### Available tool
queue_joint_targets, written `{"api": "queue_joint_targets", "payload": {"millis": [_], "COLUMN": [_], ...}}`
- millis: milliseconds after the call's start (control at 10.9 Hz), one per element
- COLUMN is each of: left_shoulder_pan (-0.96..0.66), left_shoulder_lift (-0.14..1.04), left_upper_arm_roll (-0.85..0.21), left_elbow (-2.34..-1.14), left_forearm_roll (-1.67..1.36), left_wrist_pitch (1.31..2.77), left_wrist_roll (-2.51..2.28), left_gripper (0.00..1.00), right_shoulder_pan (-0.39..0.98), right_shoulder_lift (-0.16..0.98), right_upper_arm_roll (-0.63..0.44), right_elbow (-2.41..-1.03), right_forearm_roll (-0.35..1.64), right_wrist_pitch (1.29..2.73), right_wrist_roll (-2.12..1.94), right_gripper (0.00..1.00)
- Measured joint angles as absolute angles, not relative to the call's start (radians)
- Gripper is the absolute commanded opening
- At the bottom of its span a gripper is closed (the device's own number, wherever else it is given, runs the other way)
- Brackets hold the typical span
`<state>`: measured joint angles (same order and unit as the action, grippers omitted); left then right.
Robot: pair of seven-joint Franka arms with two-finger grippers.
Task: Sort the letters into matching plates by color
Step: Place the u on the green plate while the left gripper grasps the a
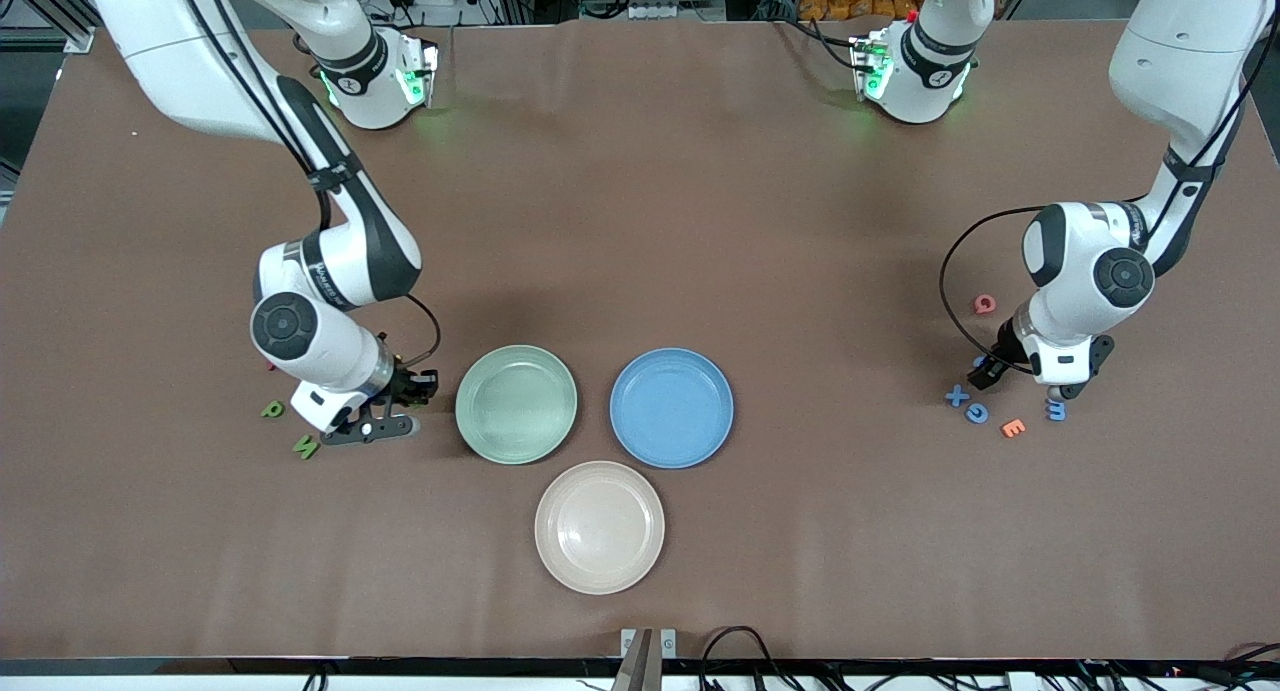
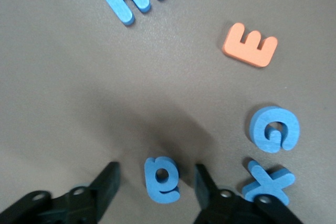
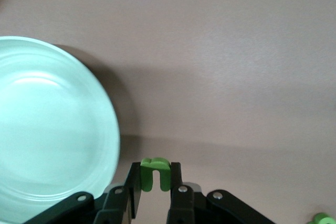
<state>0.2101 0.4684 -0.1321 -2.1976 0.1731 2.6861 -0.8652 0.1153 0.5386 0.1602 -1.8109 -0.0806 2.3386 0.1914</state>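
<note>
Right wrist view: right tool [image 3: 156, 187] pinching green letter [image 3: 155, 173] | left tool [image 2: 157, 184] spread astride blue letter [image 2: 161, 179]

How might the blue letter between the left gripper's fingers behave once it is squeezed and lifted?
The blue letter looks thick and foam-like, so probably light and slightly squashy. Lying flat, it shouldn't roll. The left gripper straddles it with gaps either side, so it may slide before being pinched.

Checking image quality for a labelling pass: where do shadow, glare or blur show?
Front view: green base lights tint the table; the beige plate shows soft glare.
Left wrist view: the left gripper shadows the blue e; fingers blurred.
Right wrist view: the green plate glares and casts a shadow.
</note>
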Motion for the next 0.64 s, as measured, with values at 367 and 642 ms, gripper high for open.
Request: {"api": "queue_joint_targets", "payload": {"millis": [367, 642], "left_shoulder_pan": [0.211, 0.21], "left_shoulder_lift": [0.456, 0.453], "left_upper_arm_roll": [-0.132, -0.132], "left_elbow": [-2.201, -2.202], "left_forearm_roll": [0.173, 0.173], "left_wrist_pitch": [2.684, 2.683], "left_wrist_roll": [-0.865, -0.865], "left_gripper": [0.0, 0.0], "right_shoulder_pan": [0.168, 0.214], "right_shoulder_lift": [0.536, 0.536], "right_upper_arm_roll": [0.162, 0.162], "right_elbow": [-1.808, -1.801], "right_forearm_roll": [-0.081, -0.081], "right_wrist_pitch": [2.335, 2.335], "right_wrist_roll": [0.31, 0.404], "right_gripper": [0.0, 0.0]}}
